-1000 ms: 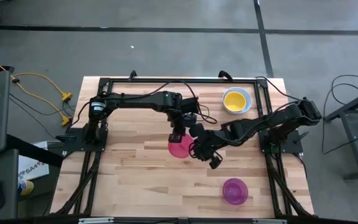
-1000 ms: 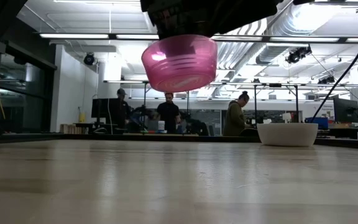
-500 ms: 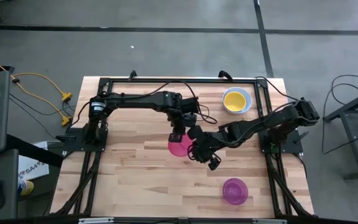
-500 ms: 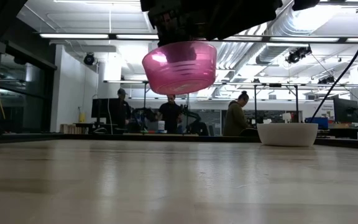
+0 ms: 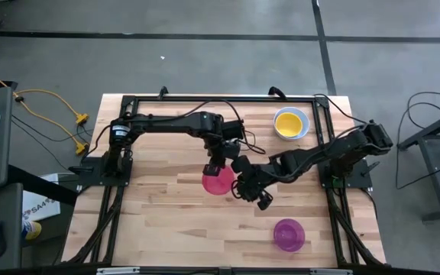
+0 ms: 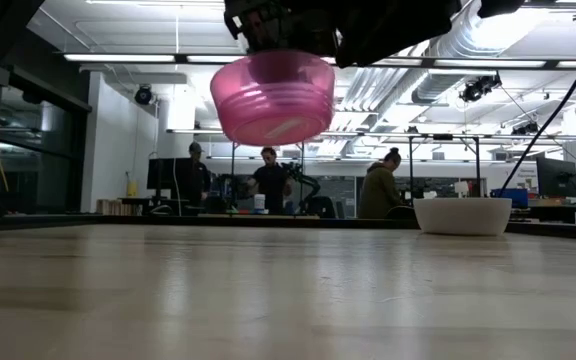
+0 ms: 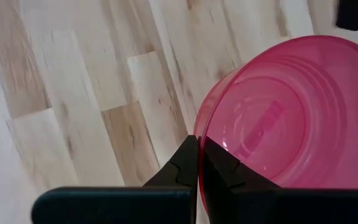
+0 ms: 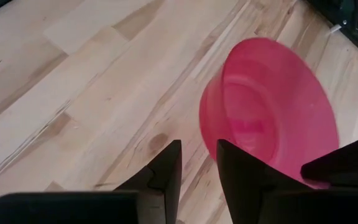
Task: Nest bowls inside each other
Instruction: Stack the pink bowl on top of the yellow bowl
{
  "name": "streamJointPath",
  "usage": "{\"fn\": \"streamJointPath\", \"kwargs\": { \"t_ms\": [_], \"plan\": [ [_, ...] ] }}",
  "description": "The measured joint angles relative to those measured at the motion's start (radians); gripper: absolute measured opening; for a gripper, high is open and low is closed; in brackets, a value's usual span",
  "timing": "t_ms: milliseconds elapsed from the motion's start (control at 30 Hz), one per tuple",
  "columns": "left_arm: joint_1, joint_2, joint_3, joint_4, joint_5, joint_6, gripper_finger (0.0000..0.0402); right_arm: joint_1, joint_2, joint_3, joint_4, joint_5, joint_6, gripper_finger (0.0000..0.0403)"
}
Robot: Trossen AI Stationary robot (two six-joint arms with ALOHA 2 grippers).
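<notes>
Pink and see-through, the pinkish red bowl [image 6: 273,97] hangs in the air over the middle of the bench [image 5: 166,221], well clear of the wood in the low view. The left gripper [image 5: 215,166] has it by the rim, its jaws pressed together with only the bowl's thin wall between them; the left wrist view shows the two dark fingers [image 7: 182,165] meeting right at the bowl's edge, the bowl tilted so its mouth opens to one side. From above, that arm reaches in from the left side of the frame and bends down to the bowl near the bench's centre.

Just beside it, the right gripper [image 5: 252,191] hovers close to the same bowl, on the side toward the right arm's base. Its jaws stand apart with nothing between them, and in the right wrist view the bowl [image 8: 267,109] sits just past the tips of its fingers [image 8: 166,165], not touching them.

Toward the far right corner of the bench a yellow bowl [image 5: 289,121] rests inside a paler one, whose rim rings it. A purple-magenta bowl [image 5: 289,234] sits alone near the front edge on the right, well apart from the others. In the low view a white bowl [image 6: 462,215] stands on the bench at the right. Beyond the bench, three people [image 6: 271,181] stand among desks and monitors in the room behind.
</notes>
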Motion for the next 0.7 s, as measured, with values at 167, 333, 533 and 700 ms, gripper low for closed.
{"fn": "streamJointPath", "kwargs": {
  "t_ms": [167, 333, 533, 700],
  "plan": [
    [0.0, 0.0, 0.032, -0.01, 0.009, 0.03, 0.0, 0.011, 0.0, 0.0, -0.002, 0.001, -0.005, 0.0094],
    [-0.001, 0.0, 0.05, -0.021, 0.027, 0.037, 0.0, 0.012, 0.0, 0.0, -0.014, 0.022, -0.006, 0.0094],
    [-0.007, 0.0, 0.05, -0.026, 0.033, 0.056, 0.0, 0.013, 0.0, 0.0, -0.011, 0.02, -0.005, 0.0094],
    [-0.017, 0.0, 0.05, -0.021, 0.035, 0.07, 0.0, 0.014, 0.0, 0.0, -0.001, 0.016, -0.005, 0.0094]
  ]
}}
